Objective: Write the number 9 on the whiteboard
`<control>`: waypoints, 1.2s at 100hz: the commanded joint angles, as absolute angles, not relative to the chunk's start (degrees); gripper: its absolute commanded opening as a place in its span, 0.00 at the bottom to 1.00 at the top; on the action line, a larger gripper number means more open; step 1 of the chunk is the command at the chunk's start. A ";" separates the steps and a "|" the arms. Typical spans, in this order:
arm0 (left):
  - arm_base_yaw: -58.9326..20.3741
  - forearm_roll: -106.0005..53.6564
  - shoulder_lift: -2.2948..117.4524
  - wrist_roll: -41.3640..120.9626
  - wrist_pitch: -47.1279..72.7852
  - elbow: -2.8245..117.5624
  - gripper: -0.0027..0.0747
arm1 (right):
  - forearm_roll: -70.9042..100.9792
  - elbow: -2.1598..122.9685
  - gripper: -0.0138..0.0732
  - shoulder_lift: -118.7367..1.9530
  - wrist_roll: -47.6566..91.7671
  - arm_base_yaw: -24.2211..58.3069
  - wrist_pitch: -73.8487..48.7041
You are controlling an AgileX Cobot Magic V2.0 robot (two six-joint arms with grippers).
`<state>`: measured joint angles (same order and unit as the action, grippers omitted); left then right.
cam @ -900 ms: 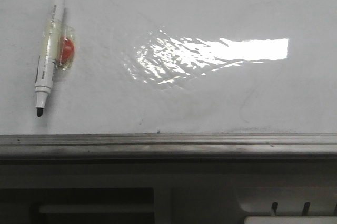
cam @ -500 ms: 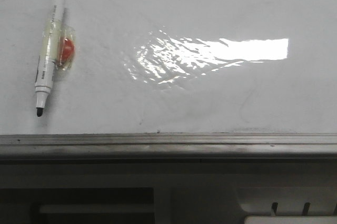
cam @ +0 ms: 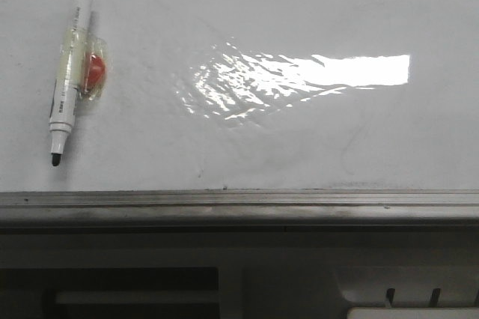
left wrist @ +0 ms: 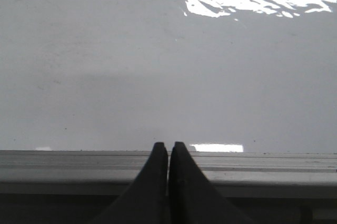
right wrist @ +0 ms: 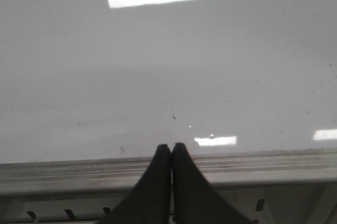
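The whiteboard (cam: 247, 4) lies flat and glossy, a broad glare patch (cam: 299, 79) across its middle, and no number 9 is drawn on it yet. The only writing tool in sight, an uncapped black marker (cam: 69, 72), rests at the board's far left with its tip toward the grey metal rail (cam: 239, 201); a red piece wrapped in clear tape (cam: 93, 72) is fixed to its barrel.

The left tool (left wrist: 168, 148) has its fingers pressed together on nothing, poised over the rail at the board's near edge. The right tool (right wrist: 171, 149) is likewise pinched together and empty, also above the rail.

Risks as I judge them: either tool must spread before it can take the marker, or it will simply nudge the pen and send it rolling. The taped lump makes the barrel uneven, so a grip there could sit skewed and tilt the tip off the surface. The bare nib may smear stray ink if dragged during pickup. Glare could hide the thin stroke once writing starts
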<state>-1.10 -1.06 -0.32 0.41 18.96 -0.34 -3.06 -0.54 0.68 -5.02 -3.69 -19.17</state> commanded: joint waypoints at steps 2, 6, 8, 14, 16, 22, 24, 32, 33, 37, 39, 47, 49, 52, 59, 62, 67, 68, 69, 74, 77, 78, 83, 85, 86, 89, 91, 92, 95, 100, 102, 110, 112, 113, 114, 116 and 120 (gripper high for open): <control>-1.36 -1.06 -1.85 0.43 15.09 -2.60 0.01 | -3.45 -2.06 0.08 1.50 -4.69 -3.95 -18.10; -1.36 -1.06 -1.85 0.43 14.64 -2.60 0.01 | -3.45 -2.06 0.08 1.50 -4.69 -3.95 -18.10; -1.36 -1.06 -1.85 0.43 14.22 -2.60 0.01 | -3.45 -2.06 0.08 1.50 -4.69 -3.95 -18.10; -1.36 -1.06 -1.85 0.43 13.31 -2.60 0.01 | -3.45 -2.06 0.08 1.50 -4.69 -3.95 -18.10; -1.36 -1.06 -1.85 0.43 12.84 -2.60 0.01 | -3.45 -2.06 0.08 1.50 -4.69 -3.95 -18.10; -1.36 -1.06 -1.85 0.43 11.96 -2.60 0.01 | -3.45 -2.06 0.08 1.50 -4.69 -3.95 -18.10; -1.36 -1.06 -1.85 0.43 11.84 -2.60 0.01 | -3.45 -2.06 0.08 1.50 -4.69 -3.95 -18.10; -1.36 -1.17 -1.85 0.43 9.92 -2.60 0.01 | -3.45 -2.06 0.08 1.50 -4.69 -3.95 -18.07; -1.36 -1.17 -1.85 0.43 9.55 -2.60 0.01 | -3.45 -2.06 0.08 1.50 -4.69 -3.95 -18.07; -1.36 -0.85 -1.85 0.43 9.16 -2.60 0.01 | -3.45 -2.06 0.08 1.50 -4.69 -3.95 -17.95; -1.36 -0.52 -1.85 0.43 9.16 -2.60 0.01 | -3.45 -2.06 0.08 1.50 -4.69 -3.95 -17.81; -1.14 0.55 -1.72 0.43 9.16 -2.60 0.01 | -3.45 -2.06 0.08 1.50 -4.69 -3.95 -16.43; -1.14 0.55 -1.72 0.43 9.16 -2.60 0.01 | -3.45 -2.06 0.08 1.50 -4.69 -3.95 -15.90; -1.14 0.55 -1.72 0.43 8.75 -2.60 0.01 | -3.45 -2.06 0.08 1.50 -4.69 -3.95 -15.13; -1.14 0.40 -1.72 0.43 6.33 -2.60 0.01 | -3.45 -2.06 0.08 1.50 -4.69 -3.95 -13.01; -1.14 0.50 -1.58 0.43 5.52 -2.60 0.01 | -3.45 -2.06 0.08 1.50 -4.69 -3.95 -11.58; -1.14 0.50 -1.52 0.54 4.90 -2.60 0.01 | -3.45 -2.06 0.08 1.50 -4.69 -3.95 -9.03; -1.14 0.50 -1.52 0.54 4.90 -2.60 0.01 | -3.45 -2.06 0.08 1.50 -4.69 -3.95 -8.62; -1.14 0.50 -1.52 0.54 4.90 -2.60 0.01 | -3.45 -2.06 0.08 1.50 -4.69 -3.95 -7.80; -1.14 0.50 -1.39 0.54 4.87 -2.60 0.01 | -3.45 -2.06 0.08 1.50 -4.69 -3.95 -4.62; -1.14 0.00 -1.39 0.54 4.76 -2.60 0.01 | -3.45 -2.06 0.08 1.50 -4.69 -3.95 -2.77; -1.14 0.00 -1.39 0.54 4.64 -2.60 0.01 | -3.45 -2.06 0.08 1.50 -4.69 -3.95 -1.75; -1.14 -2.09 -1.39 0.54 3.83 -2.60 0.01 | -3.45 -2.06 0.08 1.50 -4.69 -3.95 1.15; -1.14 -2.92 -1.39 0.54 3.40 -2.60 0.01 | -3.45 -2.06 0.08 1.50 -4.69 -3.95 2.34; -1.14 -3.18 -1.39 0.54 3.16 -2.60 0.01 | -3.45 -2.06 0.08 1.50 -4.69 -3.95 2.65; -1.14 -4.05 -1.39 0.54 2.86 -2.60 0.01 | -3.16 -2.06 0.08 1.50 -4.69 -3.95 3.75; -1.14 -4.79 -1.39 0.54 2.64 -2.60 0.01 | -2.67 -2.06 0.08 1.50 -4.74 -3.95 4.57; -1.14 -5.51 -1.39 0.54 2.58 -2.60 0.01 | -2.54 -2.06 0.08 1.50 -4.74 -3.95 5.13; -1.14 -7.05 -1.39 0.54 2.32 -2.49 0.01 | -2.55 -1.70 0.08 1.50 -4.74 -3.95 5.46; -1.14 -9.29 -1.39 0.54 2.04 -2.35 0.01 | -2.55 -0.73 0.08 1.50 -4.74 -3.95 4.32; -1.14 -9.87 -1.39 0.54 2.06 -2.10 0.01 | -2.55 -0.19 0.08 1.50 -4.74 -3.95 3.51; -1.14 -10.08 -1.39 0.54 2.41 -1.11 0.01 | -2.55 2.27 0.08 1.40 -4.74 -3.95 -0.31; -1.14 -10.08 -1.39 0.54 2.41 -0.64 0.01 | -2.55 3.03 0.08 1.40 -4.74 -3.95 -1.61; -1.14 -10.08 -1.39 0.54 2.41 -0.46 0.01 | -2.55 3.29 0.08 1.28 -4.74 -3.95 -2.57; -1.14 -10.08 -1.39 0.54 2.41 0.00 0.01 | -2.55 3.79 0.08 1.28 -4.74 -3.95 -3.05; -1.14 -10.08 -1.39 0.54 2.59 0.75 0.01 | -2.55 4.57 0.08 1.13 -4.74 -3.95 -4.39; -1.14 -10.08 -1.39 0.54 3.92 2.43 0.01 | -2.25 5.96 0.08 0.68 -4.74 -3.95 -7.26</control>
